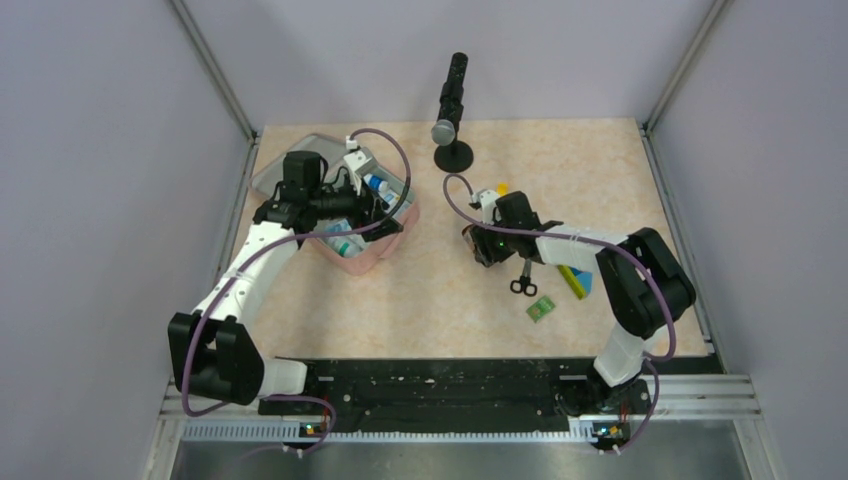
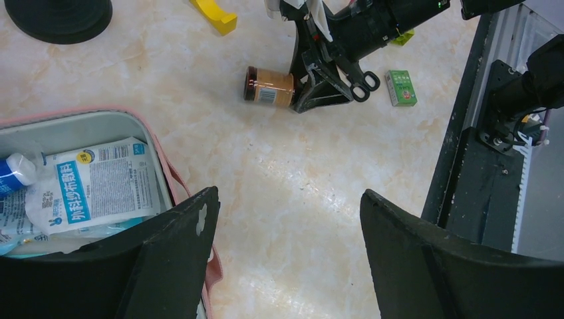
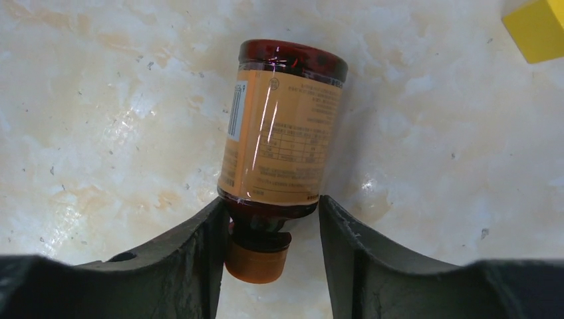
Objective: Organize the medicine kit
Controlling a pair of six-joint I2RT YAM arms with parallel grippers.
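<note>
The pink medicine kit (image 1: 372, 258) lies open at the left, its grey-lined lid (image 1: 272, 160) flat behind it. In the left wrist view its rim (image 2: 154, 136) holds a white printed sachet (image 2: 100, 183) and a blue-capped bottle (image 2: 13, 169). My left gripper (image 1: 388, 208) hovers open and empty over the kit's right edge (image 2: 286, 212). A brown bottle with an orange label (image 3: 282, 133) lies on its side on the table (image 2: 269, 86). My right gripper (image 1: 478, 246) has both fingertips against the bottle's shoulder, around its orange cap (image 3: 271, 212).
Black scissors (image 1: 522, 285), a small green box (image 1: 541, 309) and a multicoloured toy-brick block (image 1: 575, 280) lie by the right arm. A yellow piece (image 2: 214, 16) lies beyond the bottle. A black stand (image 1: 453, 150) is at the back centre.
</note>
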